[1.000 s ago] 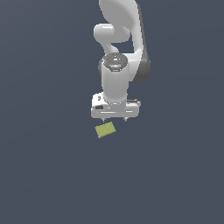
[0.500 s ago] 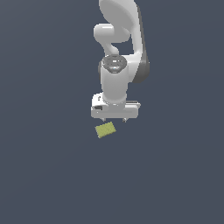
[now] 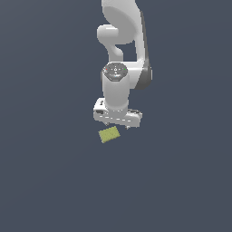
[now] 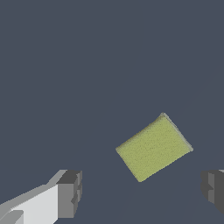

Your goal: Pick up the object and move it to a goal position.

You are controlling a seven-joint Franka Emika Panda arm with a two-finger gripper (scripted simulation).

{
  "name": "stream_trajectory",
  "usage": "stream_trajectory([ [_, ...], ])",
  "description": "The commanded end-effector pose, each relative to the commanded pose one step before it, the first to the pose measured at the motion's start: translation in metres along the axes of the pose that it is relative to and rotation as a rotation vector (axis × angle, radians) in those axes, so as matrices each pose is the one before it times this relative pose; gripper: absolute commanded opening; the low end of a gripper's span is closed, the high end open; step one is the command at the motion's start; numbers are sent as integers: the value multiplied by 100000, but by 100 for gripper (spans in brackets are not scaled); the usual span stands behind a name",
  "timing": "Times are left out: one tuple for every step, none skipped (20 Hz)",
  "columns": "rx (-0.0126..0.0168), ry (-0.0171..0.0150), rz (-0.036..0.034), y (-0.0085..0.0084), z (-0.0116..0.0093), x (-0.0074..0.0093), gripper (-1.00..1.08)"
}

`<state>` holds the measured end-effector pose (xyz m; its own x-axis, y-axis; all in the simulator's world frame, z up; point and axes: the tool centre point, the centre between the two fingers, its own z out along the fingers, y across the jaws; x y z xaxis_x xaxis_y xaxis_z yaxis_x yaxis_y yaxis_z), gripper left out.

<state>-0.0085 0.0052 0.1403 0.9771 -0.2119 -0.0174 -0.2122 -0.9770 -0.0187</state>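
Wrist view shows you the gripper (image 4: 142, 192) spread wide, its two dark fingertips (image 4: 70, 192) well apart and gripping nothing; the yellow-green block (image 4: 154, 147) lies flat on the plain dark floor, skewed to the line between the pads and off that line, not between them; in the exterior view the block (image 3: 109, 134) sits just below the hand and a little toward the exterior view's left; you are, I judge, in the approach step, the pick not yet made; your next move calls for centring the open fingers over the block, turning the wrist to square with its narrow sides, then lowering; no brand, label or writing is visible anywhere.
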Motion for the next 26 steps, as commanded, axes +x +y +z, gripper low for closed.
stream_trajectory([
  [144,-23,7179,309,700,-111,100],
  [50,3,3118,142,297,-38,100],
  [42,7,3120,146,295,-35,100],
  [33,12,3123,150,293,-31,100],
  [26,17,3126,154,291,-27,100],
  [18,22,3128,158,289,-23,100],
  [11,29,3130,162,287,-18,100],
  [4,35,3132,165,284,-14,100],
  [-2,42,3135,169,282,-9,100],
  [-8,50,3137,172,280,-4,100],
  [-14,57,3138,175,278,1,100],
  [-19,66,3141,178,276,7,100],
  [-24,74,3142,181,274,12,100],
  [-28,83,3144,183,271,18,100],
  [-32,92,3146,186,269,24,100],
  [-36,102,3147,188,267,30,100],
  [-38,111,3149,190,264,37,100],
  [-41,121,3150,192,262,43,100],
  [-42,130,3114,191,257,49,100],
  [-41,133,2966,183,242,53,100],
  [-39,135,2807,173,227,55,100],
  [-37,135,2647,164,212,57,100],
  [-35,134,2488,155,198,59,100],
  [-32,131,2328,145,184,59,100],
  [-29,127,2167,134,170,58,100],
  [-27,123,2006,124,156,56,100],
])
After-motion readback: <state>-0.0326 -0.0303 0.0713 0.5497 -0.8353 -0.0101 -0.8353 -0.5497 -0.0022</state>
